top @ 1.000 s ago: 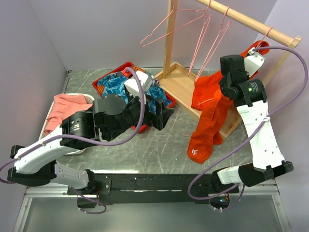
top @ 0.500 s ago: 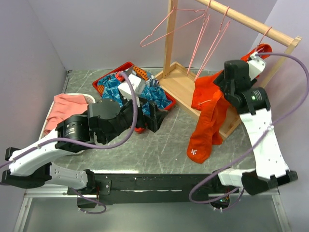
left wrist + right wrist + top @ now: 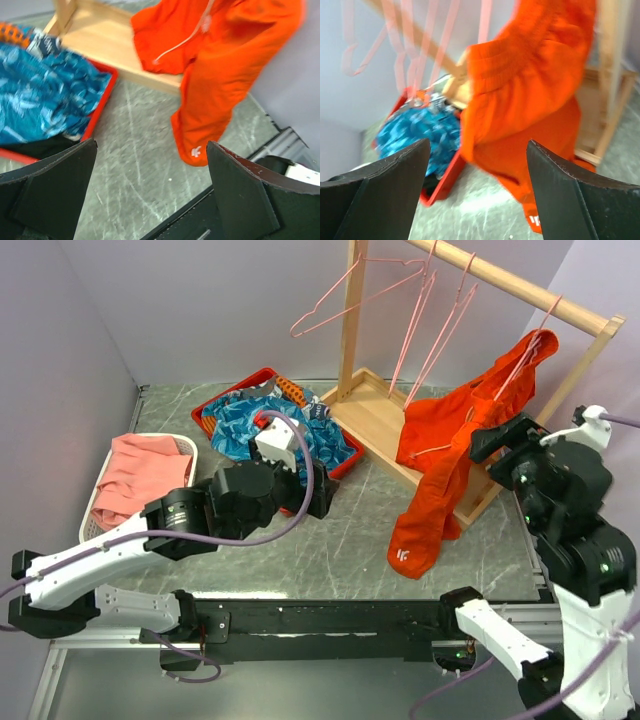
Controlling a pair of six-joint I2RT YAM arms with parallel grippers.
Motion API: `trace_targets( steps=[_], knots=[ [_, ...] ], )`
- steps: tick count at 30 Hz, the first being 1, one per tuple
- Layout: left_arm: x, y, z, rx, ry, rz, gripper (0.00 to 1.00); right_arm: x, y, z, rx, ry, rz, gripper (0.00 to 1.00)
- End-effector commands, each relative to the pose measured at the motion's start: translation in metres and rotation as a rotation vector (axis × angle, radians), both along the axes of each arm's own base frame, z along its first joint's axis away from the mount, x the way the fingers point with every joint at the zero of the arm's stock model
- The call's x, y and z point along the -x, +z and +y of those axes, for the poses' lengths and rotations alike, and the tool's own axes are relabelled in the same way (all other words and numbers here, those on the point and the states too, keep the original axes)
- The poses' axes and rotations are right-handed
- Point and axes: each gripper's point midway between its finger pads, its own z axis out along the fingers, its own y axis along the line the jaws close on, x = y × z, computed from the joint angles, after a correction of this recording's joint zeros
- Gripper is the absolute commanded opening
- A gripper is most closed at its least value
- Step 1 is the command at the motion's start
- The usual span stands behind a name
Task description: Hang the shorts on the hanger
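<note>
The shorts (image 3: 440, 455) hang from the hanger (image 3: 522, 362) at the right end of the wooden rack (image 3: 352, 330). One leg trails over the rack's base onto the table (image 3: 330, 540). Left of the rack, a red tray (image 3: 262, 372) holds a blue leaf-patterned garment (image 3: 240, 425). Further left, a white basket (image 3: 185, 445) holds a salmon-pink cloth (image 3: 135, 470). The left gripper (image 3: 150, 200) and the right gripper (image 3: 475, 200) both have their fingers spread wide and hold nothing.

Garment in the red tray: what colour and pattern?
Blue garment with pale leaf print; left wrist view.
</note>
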Motion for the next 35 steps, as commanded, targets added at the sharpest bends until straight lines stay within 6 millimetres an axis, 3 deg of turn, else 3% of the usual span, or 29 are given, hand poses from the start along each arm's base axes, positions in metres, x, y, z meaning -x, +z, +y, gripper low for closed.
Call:
trace_targets(
  steps=[1,5,6,7,9,10,11,12,13,15,16,17,18,20,21,23,24,30,35],
  knots=[
    [-0.012,-0.006,0.009,0.102,0.047,0.059,0.96,0.004,0.034,0.037,0.012,0.246,-0.112,0.85],
    [-0.031,-0.054,0.023,0.069,0.139,0.155,0.96,-0.005,0.043,0.070,0.000,0.384,-0.150,0.85],
    [-0.039,-0.060,0.035,0.073,0.183,0.168,0.96,-0.009,0.046,0.077,-0.004,0.393,-0.164,0.86],
    [-0.043,-0.069,0.039,0.080,0.206,0.189,0.96,-0.011,0.042,0.096,0.007,0.429,-0.153,0.86],
    [-0.052,-0.095,0.058,0.062,0.267,0.224,0.96,-0.015,0.044,0.116,0.004,0.452,-0.162,0.86],
    [-0.053,-0.102,0.062,0.069,0.278,0.243,0.96,-0.024,0.035,0.124,0.023,0.431,-0.139,0.86],
    [-0.053,-0.120,0.067,0.046,0.295,0.263,0.96,-0.019,0.030,0.146,0.022,0.493,-0.133,0.87],
    [-0.053,-0.122,0.075,0.058,0.314,0.265,0.96,-0.021,0.032,0.158,-0.003,0.504,-0.159,0.87],
    [-0.053,-0.125,0.077,0.069,0.323,0.271,0.96,-0.024,0.009,0.171,0.013,0.520,-0.125,0.87],
    [-0.051,-0.139,0.089,0.066,0.359,0.277,0.96,-0.021,0.000,0.205,-0.017,0.592,-0.165,0.88],
    [-0.051,-0.143,0.092,0.079,0.378,0.283,0.97,-0.024,-0.035,0.219,0.024,0.603,-0.114,0.89],
    [-0.050,-0.153,0.098,0.069,0.403,0.287,0.96,-0.029,-0.050,0.225,0.040,0.581,-0.095,0.90],
    [-0.050,-0.158,0.101,0.077,0.420,0.294,0.96,-0.032,-0.077,0.243,0.064,0.599,-0.056,0.90],
    [-0.049,-0.169,0.107,0.073,0.443,0.294,0.97,-0.035,-0.089,0.259,0.049,0.610,-0.073,0.91],
    [-0.049,-0.172,0.109,0.084,0.459,0.298,0.96,-0.031,-0.115,0.263,0.063,0.632,-0.048,0.92],
    [-0.049,-0.180,0.115,0.093,0.491,0.303,0.96,-0.028,-0.118,0.270,0.001,0.655,-0.077,0.94],
    [-0.050,-0.180,0.117,0.110,0.508,0.305,0.97,-0.023,-0.130,0.269,0.002,0.679,-0.067,0.95],
    [-0.049,-0.169,0.118,0.140,0.479,0.255,0.96,-0.016,-0.164,0.272,0.005,0.707,-0.001,0.96],
    [-0.052,-0.157,0.126,0.124,0.520,0.240,0.96,-0.011,-0.174,0.277,-0.009,0.744,0.016,0.97]
  ],
)
